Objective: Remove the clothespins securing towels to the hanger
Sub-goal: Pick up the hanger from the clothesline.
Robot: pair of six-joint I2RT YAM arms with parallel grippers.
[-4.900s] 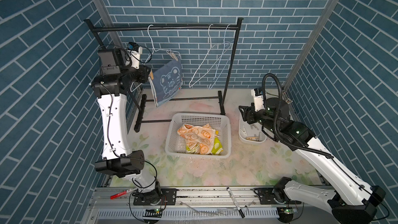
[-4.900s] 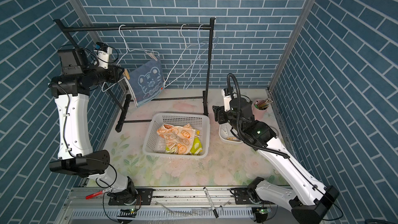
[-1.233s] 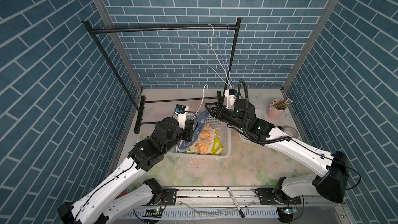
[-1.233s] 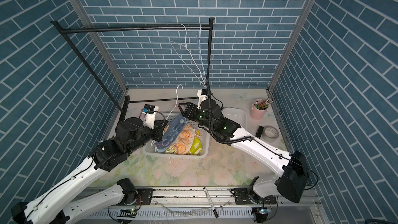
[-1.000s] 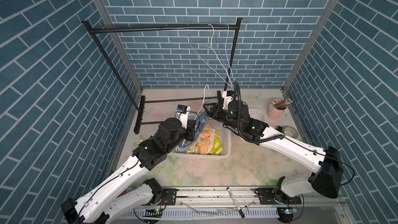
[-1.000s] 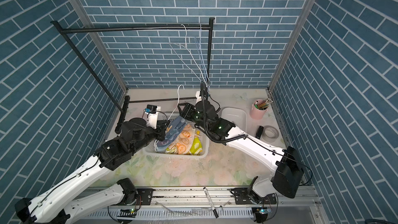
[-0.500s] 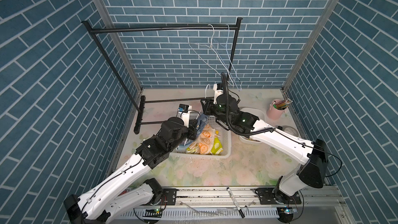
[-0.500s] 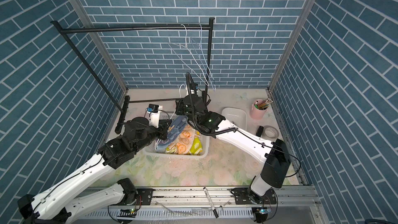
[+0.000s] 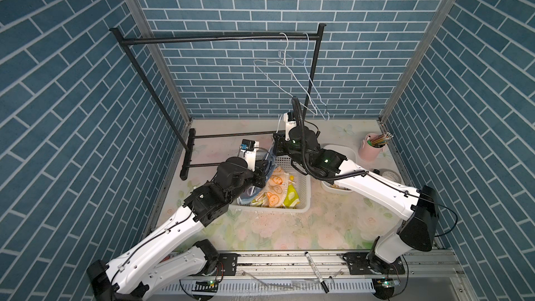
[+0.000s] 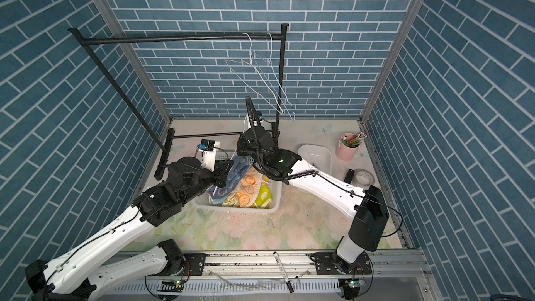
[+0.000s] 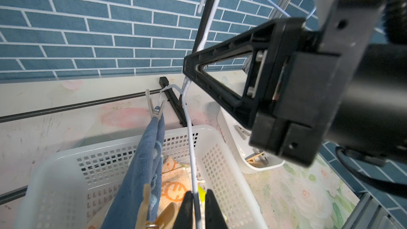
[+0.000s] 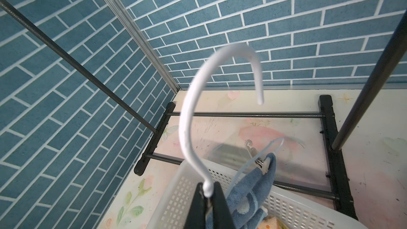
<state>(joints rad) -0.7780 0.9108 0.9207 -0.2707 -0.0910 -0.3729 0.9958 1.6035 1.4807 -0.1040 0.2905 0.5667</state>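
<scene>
Evidently bracing white wire hanger [image 12: 184, 128] for unpinning
Right gripper [image 12: 208, 194] clamps its hook; left gripper [image 11: 198, 201] straddles the wire narrowly, grip unclear, beside tan wooden clothespin [image 11: 167, 214].

White hanger hook [image 12: 186, 117] between fingers [image 12: 221, 208]

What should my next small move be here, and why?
Probably shift the left gripper off the hanger wire onto the tan clothespin beside it: the right gripper is shut on the hook, and a pale clothespin also pins the blue towel.
</scene>
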